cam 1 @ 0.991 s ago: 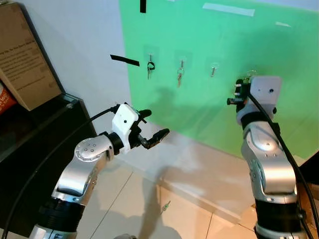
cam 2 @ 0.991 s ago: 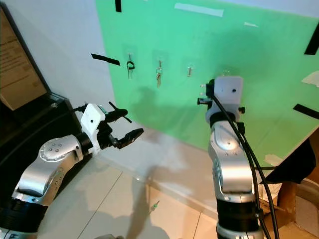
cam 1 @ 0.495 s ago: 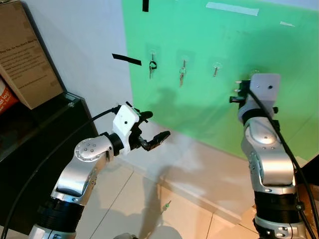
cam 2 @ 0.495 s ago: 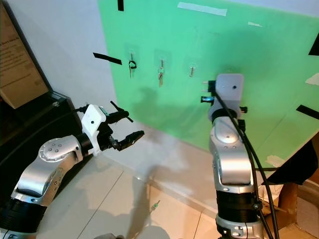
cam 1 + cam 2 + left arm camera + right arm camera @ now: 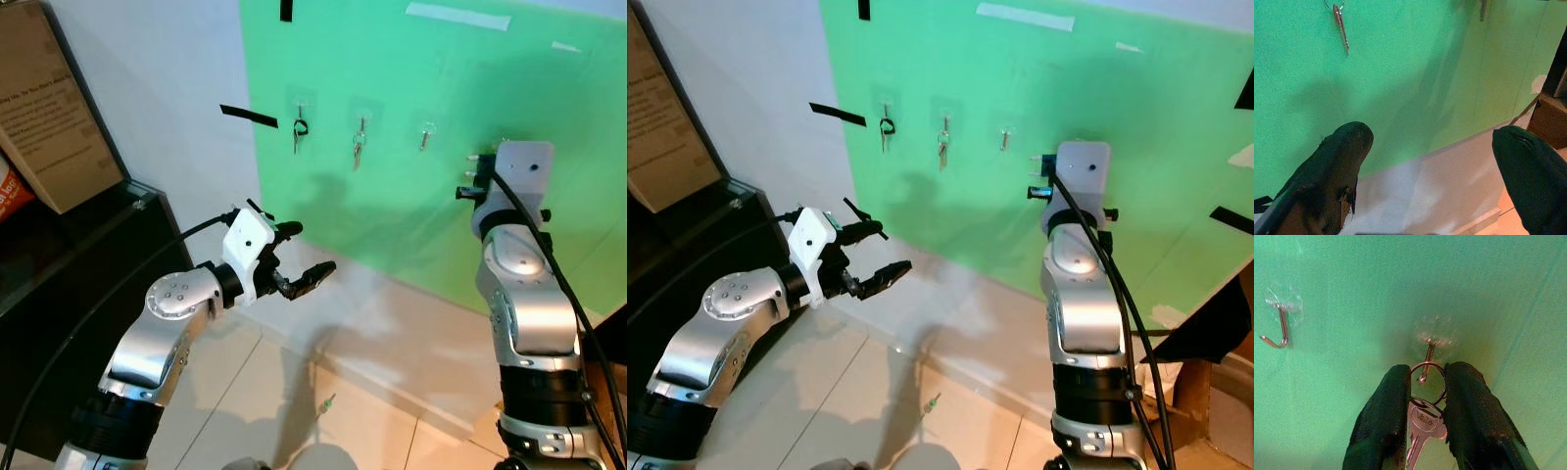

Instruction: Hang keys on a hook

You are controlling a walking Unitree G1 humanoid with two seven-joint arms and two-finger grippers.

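Status: task approx. at final step, not complete. The right gripper (image 5: pixel 1422 431) is closed on the key (image 5: pixel 1420 427), fingers (image 5: pixel 1382 421) pinching the key head w/ its ring (image 5: pixel 1427 382) between the fingertips, about level with their ends. In the right wrist view the ring's top arc sits at the lower tip of the hook (image 5: pixel 1426 363), overlapping it; whether the ring is already threaded over the tip or just in front of it cannot be told. Remaining, as judged: seat ring on hook, release, withdraw.

Left gripper (image 5: pixel 306 259) is wide open, holding nothing, held low and well left of the hook, away from the wall.

Surroundings, ref. the target hook, near to far:
- Empty clear-base hook (image 5: pixel 1278 325) just beside it, on the same green panel (image 5: pixel 411 88).
- Further left on the panel, a hook w/ hanging keys (image 5: pixel 357 147), then one w/ a dark key set (image 5: pixel 297 132).
- Black tape strip (image 5: pixel 246 118) at the panel's left edge.
- Black cabinet (image 5: pixel 59 284) and cardboard box (image 5: pixel 49 117) far left.
- Small object on floor tiles (image 5: pixel 325 403) below; too small to identify.

Obstructions: none seen between ring and hook. Risk, as judged: the clear hook base offers low contrast, and the ring opening is narrow, so a misaligned ring may slide off the tip on release.
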